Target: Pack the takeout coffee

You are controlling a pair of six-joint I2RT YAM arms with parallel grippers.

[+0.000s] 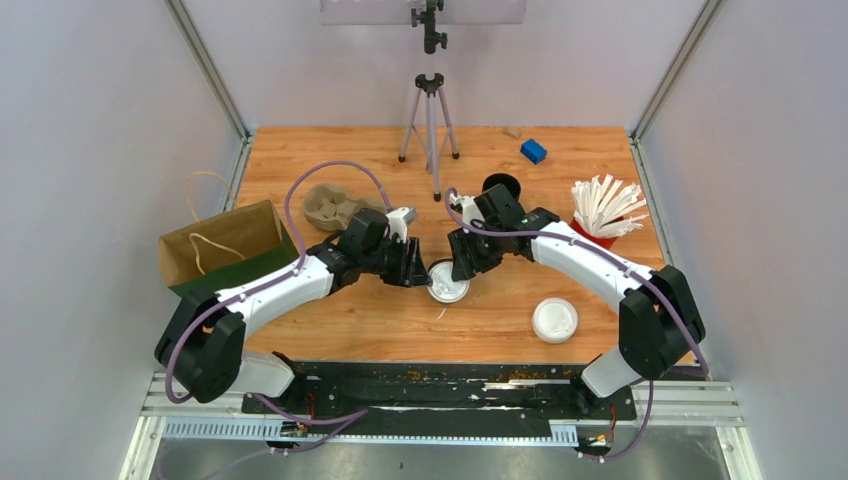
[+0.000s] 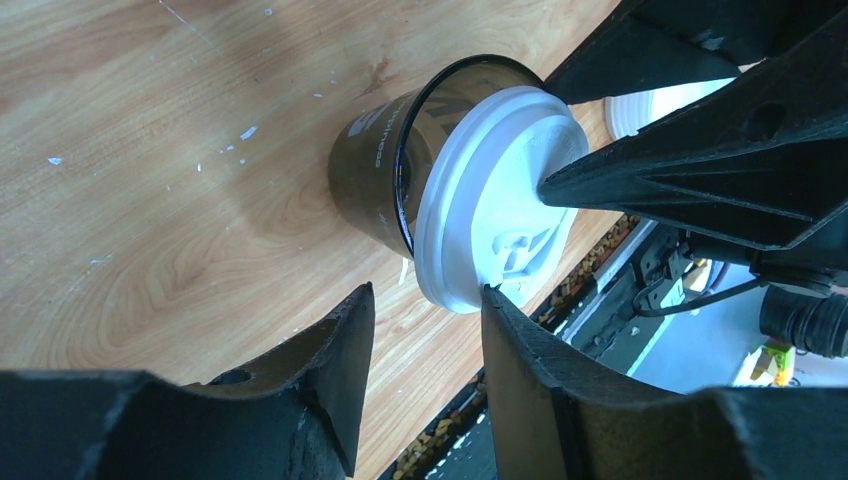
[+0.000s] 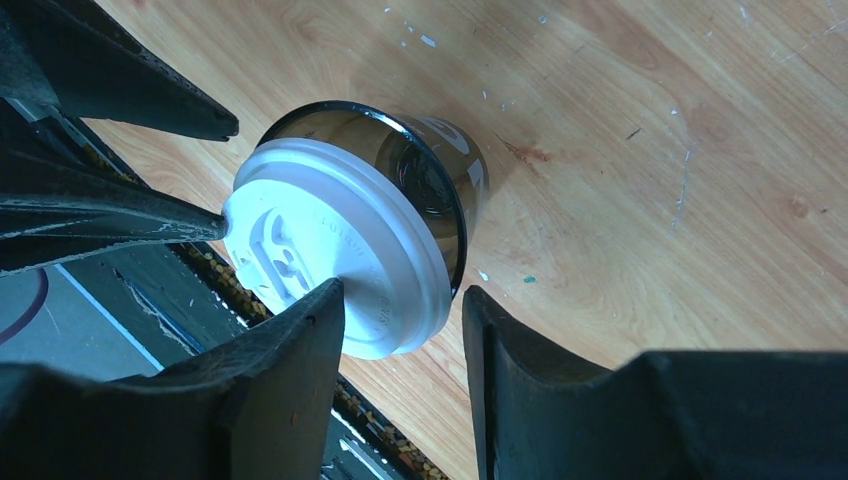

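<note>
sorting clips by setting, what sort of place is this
Most likely a robot test cell staged as a takeout-packing counter: plain walls box in a wooden table, a camera tripod stands at its far edge, and a brown paper bag and cardboard cup carrier are set out.

cup (image 2: 368,175) between left claw (image 1: 418,272) and right claw (image 1: 462,268) | lid (image 1: 447,284) atop, perhaps askew | bag (image 1: 200,258) far left

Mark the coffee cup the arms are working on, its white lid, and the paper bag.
cup (image 2: 365,175): left wrist view, on its dark side wall.
lid (image 2: 495,190): left wrist view, on its flat white top.
paper bag (image 1: 232,232): top view, on its brown wall.
</note>
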